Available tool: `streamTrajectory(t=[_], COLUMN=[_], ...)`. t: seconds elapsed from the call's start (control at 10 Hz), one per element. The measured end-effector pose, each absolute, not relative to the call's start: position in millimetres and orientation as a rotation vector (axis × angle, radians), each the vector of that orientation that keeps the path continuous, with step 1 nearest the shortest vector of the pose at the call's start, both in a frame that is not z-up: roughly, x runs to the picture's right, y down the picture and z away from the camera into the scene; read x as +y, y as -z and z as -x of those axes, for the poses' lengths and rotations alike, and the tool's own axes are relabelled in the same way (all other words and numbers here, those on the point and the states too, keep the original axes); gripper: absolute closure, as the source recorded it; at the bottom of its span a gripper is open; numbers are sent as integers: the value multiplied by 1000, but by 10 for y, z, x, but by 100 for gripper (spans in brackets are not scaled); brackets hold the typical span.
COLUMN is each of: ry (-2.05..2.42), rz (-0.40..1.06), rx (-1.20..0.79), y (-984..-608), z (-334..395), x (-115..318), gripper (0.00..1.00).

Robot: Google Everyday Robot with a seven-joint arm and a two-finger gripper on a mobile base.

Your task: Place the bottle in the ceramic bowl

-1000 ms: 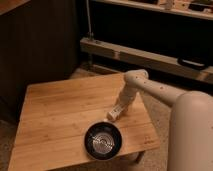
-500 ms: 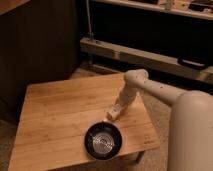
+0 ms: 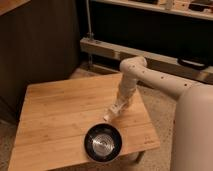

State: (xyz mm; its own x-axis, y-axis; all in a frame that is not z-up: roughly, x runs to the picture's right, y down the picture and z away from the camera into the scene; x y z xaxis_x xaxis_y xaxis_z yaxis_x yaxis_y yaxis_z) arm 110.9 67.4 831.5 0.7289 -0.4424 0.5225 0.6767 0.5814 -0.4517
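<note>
Gripping the small white oblong plastic bottle (image 3: 111, 114) low over the wooden worktop (image 3: 60, 112), gripper (image 3: 116, 110) jaws clamped, just behind the round glossy black ceramic bowl (image 3: 103, 142). Risk: shallow hold lets it slip, missing the bowl.

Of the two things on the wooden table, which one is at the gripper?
The white bottle, at the gripper tip. The black ceramic bowl sits apart, nearer the table's front edge.

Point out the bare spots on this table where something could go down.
Free: the table's whole left half, from back edge to front, left of the ceramic bowl. Crowded: right of centre, where the gripper, shut on the bottle, sits just behind the bowl.
</note>
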Motion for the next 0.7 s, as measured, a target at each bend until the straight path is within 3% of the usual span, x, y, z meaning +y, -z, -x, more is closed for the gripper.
streamTrajectory(t=[0.5,0.7], ry=[663,684], rz=[685,694], rx=[-399,-463], y=[-7792,-7673], z=[-1212,-1094], x=[1183,1431], gripper=[96,75])
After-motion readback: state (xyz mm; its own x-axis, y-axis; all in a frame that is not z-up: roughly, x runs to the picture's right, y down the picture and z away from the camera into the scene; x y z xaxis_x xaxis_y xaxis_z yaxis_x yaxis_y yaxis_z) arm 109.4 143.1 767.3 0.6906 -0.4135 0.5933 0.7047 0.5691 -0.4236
